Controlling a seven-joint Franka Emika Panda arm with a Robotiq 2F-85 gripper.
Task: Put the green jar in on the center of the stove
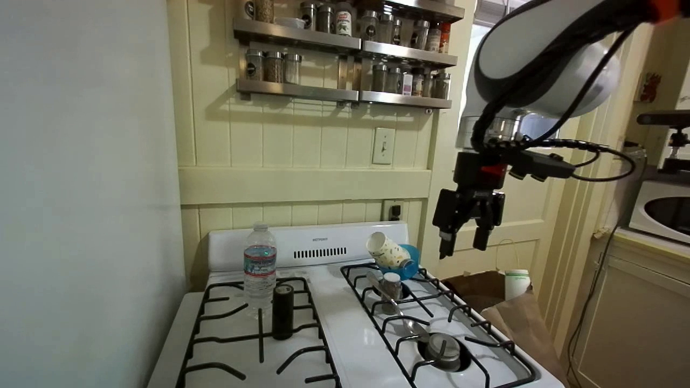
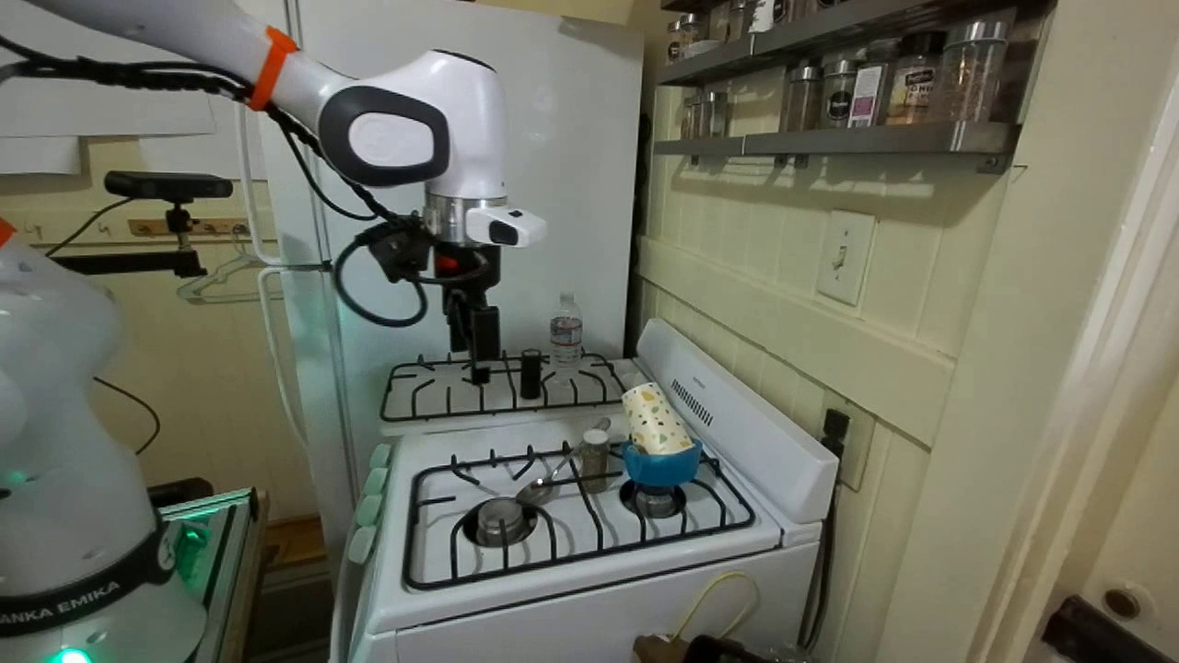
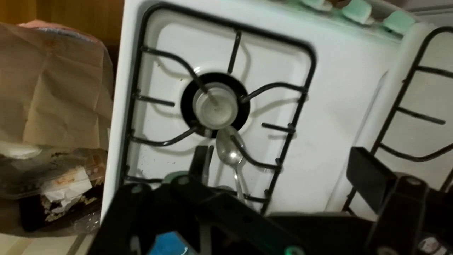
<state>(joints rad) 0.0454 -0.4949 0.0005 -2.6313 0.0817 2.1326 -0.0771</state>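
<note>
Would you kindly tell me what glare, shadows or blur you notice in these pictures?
In the wrist view, a bright glint sits on the spoon and the grate bars cast soft shadows on the stove; in both exterior views, shadows fall on the wall beneath the shelves; in an exterior view, the orange band at the top right looks blurred.

Kitchen — white stove (image 1: 349, 328), spice shelves (image 1: 296, 90)

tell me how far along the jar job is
Done: nothing visible yet; the jar stands upright beside the spoon, off the center of the stove.
In hand: nothing; the gripper is open and empty above the stove.
Left: apparently everything: grip the jar, lift it, set it at the center.
</note>
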